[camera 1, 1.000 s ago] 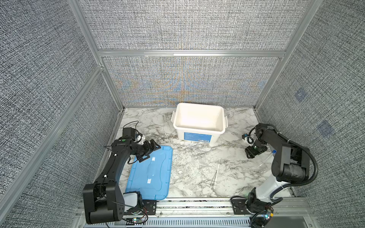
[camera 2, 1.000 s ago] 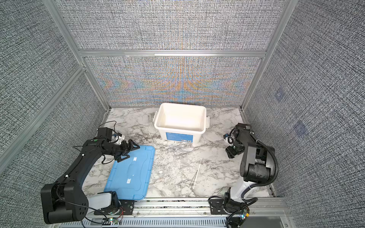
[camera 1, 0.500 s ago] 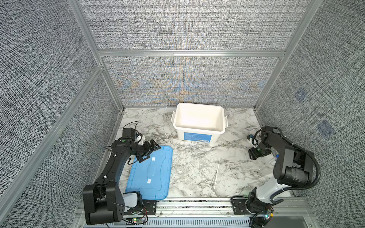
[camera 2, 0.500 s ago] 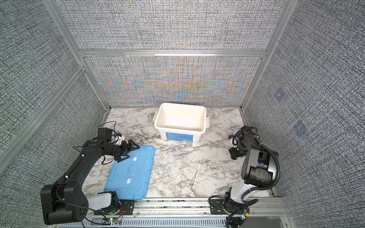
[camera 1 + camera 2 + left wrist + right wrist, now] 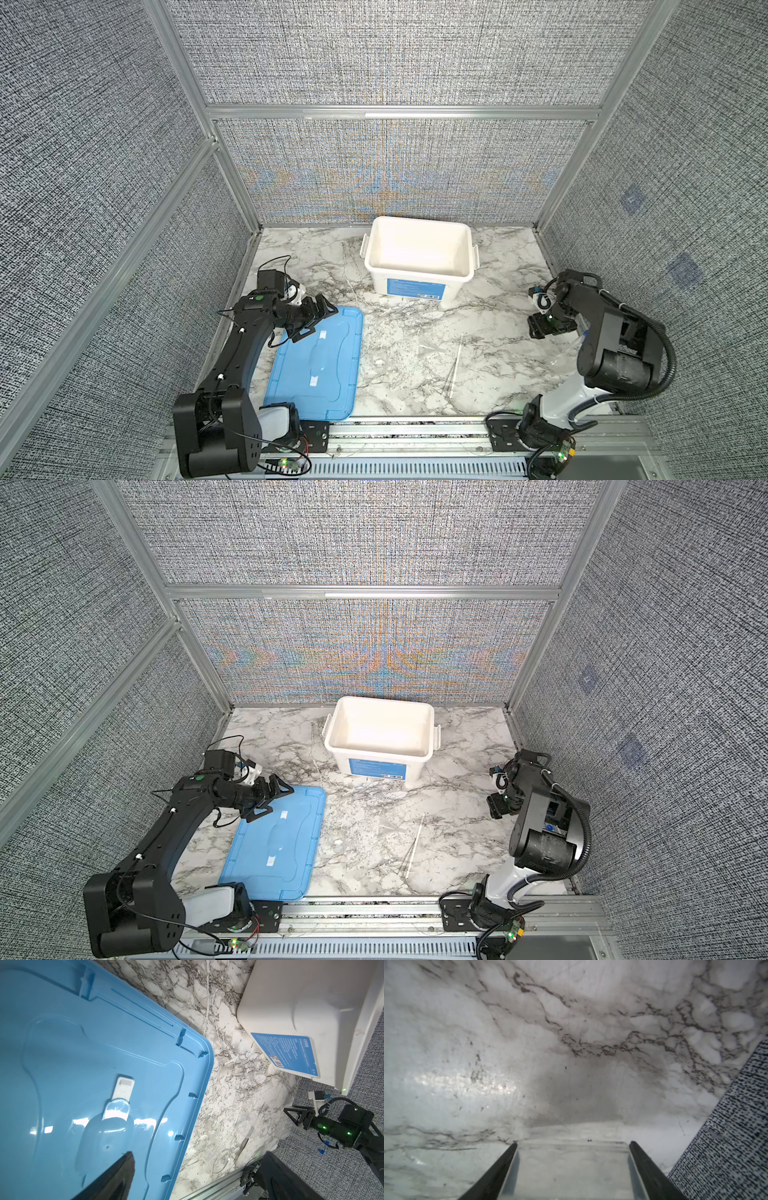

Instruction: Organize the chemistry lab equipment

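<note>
Barely begun: the tub [image 5: 453,291] at the back edge of the bench [image 5: 511,266] shows nothing inside; thin rods [image 5: 456,365] lie toward the front. Left fingers [image 5: 118,1176] gape empty; right fingers [image 5: 496,1167] apparently clamp a clear block [image 5: 571,1167] at the right edge.

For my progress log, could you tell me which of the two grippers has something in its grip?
The right gripper: a clear piece sits clamped between its jaws. The left gripper hangs open and empty over the blue lid.
</note>
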Robot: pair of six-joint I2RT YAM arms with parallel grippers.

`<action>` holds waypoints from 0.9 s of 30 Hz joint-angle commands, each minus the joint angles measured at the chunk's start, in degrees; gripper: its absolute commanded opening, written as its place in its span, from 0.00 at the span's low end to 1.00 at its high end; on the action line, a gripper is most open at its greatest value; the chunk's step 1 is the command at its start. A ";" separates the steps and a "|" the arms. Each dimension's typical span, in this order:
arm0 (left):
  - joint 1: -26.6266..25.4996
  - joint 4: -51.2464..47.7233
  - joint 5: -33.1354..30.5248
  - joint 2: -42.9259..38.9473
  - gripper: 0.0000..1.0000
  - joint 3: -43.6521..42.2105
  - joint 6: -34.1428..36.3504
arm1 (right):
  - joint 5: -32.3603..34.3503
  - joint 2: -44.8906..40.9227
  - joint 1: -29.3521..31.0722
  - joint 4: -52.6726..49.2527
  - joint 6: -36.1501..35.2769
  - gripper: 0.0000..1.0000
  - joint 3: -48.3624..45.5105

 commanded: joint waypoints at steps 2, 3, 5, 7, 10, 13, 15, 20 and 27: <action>0.06 -0.38 -0.26 -0.40 0.97 -0.14 0.33 | -1.29 -0.06 0.00 0.59 -0.15 0.73 0.07; -0.01 -0.53 -0.35 -0.50 0.97 -0.13 0.35 | -1.52 -0.11 0.00 0.63 -0.41 0.73 0.09; 0.12 -0.90 -0.60 -0.74 0.97 -0.04 0.44 | -1.44 -0.35 0.03 1.16 -0.28 0.74 0.12; 0.08 -1.32 -0.87 -1.08 0.97 -0.01 0.44 | -1.60 -0.22 0.02 1.29 -0.37 0.74 0.08; 0.09 -1.70 -1.13 -1.67 0.97 -0.11 0.44 | -2.45 0.43 0.00 1.13 -0.53 0.75 0.07; 0.11 -2.16 -1.40 -2.09 0.97 0.01 0.44 | -4.13 1.07 0.15 0.61 -1.15 0.75 0.05; 0.05 -2.47 -1.47 -2.72 0.97 0.03 0.53 | -4.28 1.43 0.25 0.29 -1.32 0.76 0.05; 0.09 -3.41 -1.91 -3.83 0.97 0.30 0.49 | -4.08 2.14 0.26 -0.48 -1.33 0.78 0.84; 0.12 -4.18 -1.75 -4.96 0.97 1.00 0.00 | -4.69 2.41 0.26 -2.40 -0.85 0.99 3.03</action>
